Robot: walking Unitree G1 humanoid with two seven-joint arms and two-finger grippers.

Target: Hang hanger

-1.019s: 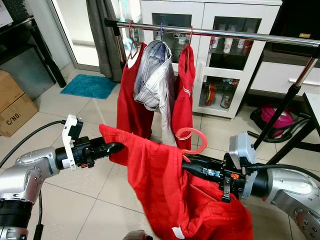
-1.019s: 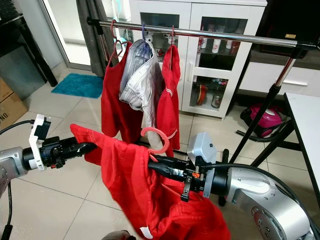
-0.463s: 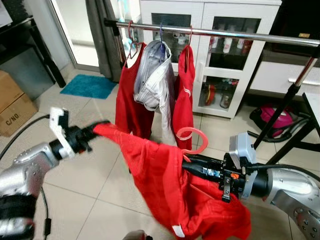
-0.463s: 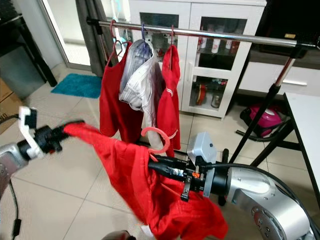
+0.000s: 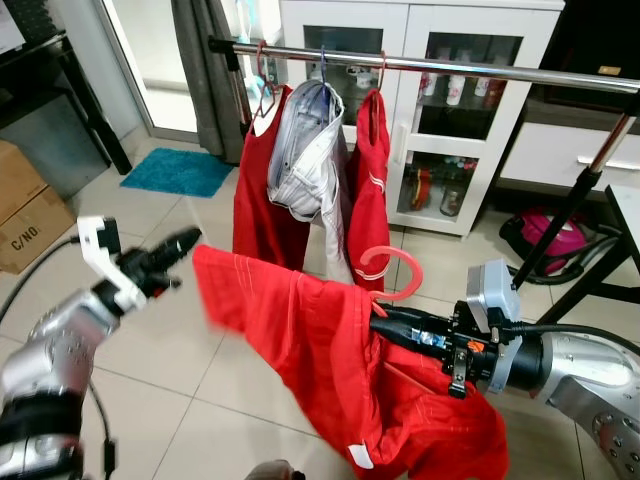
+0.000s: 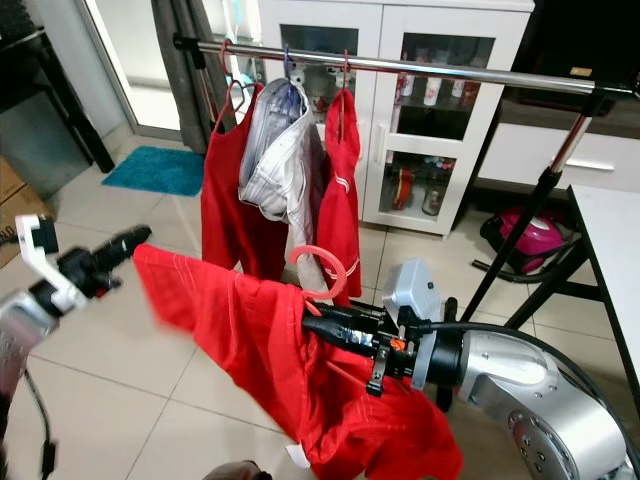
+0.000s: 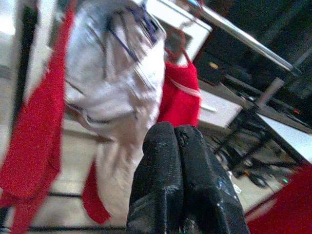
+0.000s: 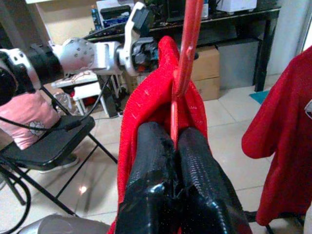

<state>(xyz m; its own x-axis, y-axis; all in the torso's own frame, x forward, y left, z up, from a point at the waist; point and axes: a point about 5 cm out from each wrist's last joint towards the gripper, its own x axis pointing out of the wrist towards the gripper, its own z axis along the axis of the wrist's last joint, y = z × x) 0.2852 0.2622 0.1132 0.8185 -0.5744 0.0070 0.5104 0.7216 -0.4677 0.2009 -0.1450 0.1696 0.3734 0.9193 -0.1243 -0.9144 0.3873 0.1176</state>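
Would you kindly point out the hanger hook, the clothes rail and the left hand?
hanger hook (image 5: 385, 262), left eye view, top of the pink curve.
clothes rail (image 5: 520, 74), left eye view, bare metal bar.
left hand (image 5: 188, 239), left eye view, shut black fingertips.

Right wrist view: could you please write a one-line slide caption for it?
Right claw shut on the pink hanger carrying a red garment, with the left claw beyond.
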